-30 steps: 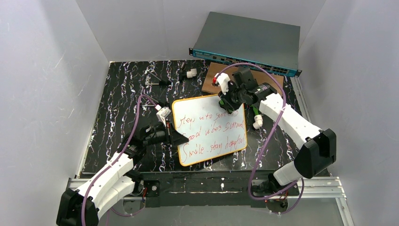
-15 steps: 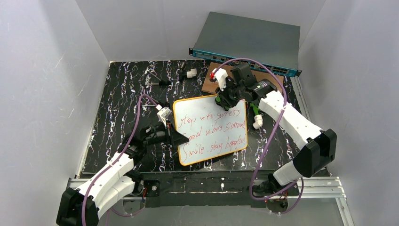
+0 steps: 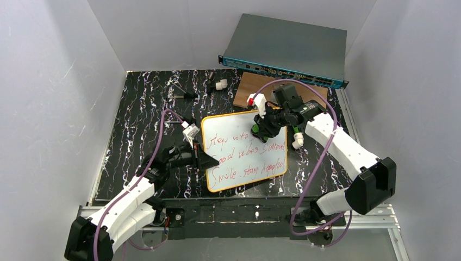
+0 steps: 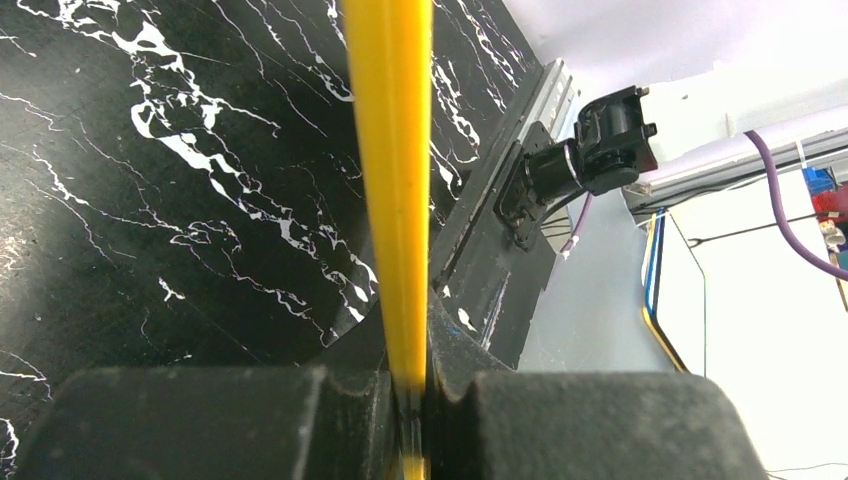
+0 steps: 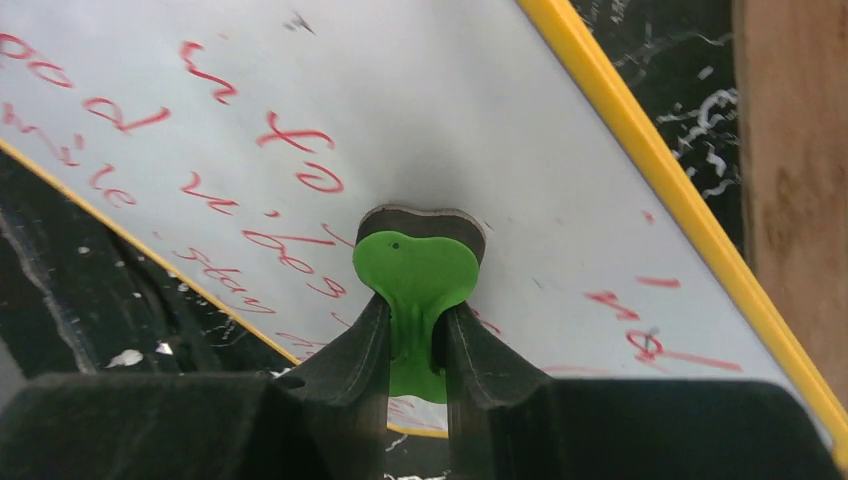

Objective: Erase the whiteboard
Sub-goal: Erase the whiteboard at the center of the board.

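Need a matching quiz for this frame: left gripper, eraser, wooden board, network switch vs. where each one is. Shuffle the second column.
1. left gripper
2. eraser
3. wooden board
4. network switch

A. farthest back, past the far edge of the table
B. shut on the yellow edge of the whiteboard
C. pinched in the right gripper, pad against the whiteboard
D. flat on the table, between the whiteboard and the network switch

Pairs: 1-B, 2-C, 3-D, 4-A
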Robot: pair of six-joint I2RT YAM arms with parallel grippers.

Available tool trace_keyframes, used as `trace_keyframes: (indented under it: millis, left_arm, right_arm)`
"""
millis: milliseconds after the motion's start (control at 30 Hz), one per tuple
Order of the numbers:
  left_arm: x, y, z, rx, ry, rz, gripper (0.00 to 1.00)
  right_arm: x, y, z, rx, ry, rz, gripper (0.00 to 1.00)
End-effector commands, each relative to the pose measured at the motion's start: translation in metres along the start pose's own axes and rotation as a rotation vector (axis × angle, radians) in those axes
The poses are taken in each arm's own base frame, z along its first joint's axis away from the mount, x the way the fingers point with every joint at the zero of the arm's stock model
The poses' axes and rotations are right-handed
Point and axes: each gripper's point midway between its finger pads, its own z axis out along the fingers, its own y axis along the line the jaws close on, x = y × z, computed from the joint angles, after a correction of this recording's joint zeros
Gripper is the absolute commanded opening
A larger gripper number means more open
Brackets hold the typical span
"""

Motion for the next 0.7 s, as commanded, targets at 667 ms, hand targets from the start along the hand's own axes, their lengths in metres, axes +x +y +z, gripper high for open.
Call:
trace_keyframes:
  millis: [667]
  left_arm:
    - [-0.012, -0.025, 0.0, 0.109, -0.013, 0.102, 0.0]
  right_arm:
    - [-0.006, 0.027, -0.02, -0.164, -0.12, -0.058, 0.01]
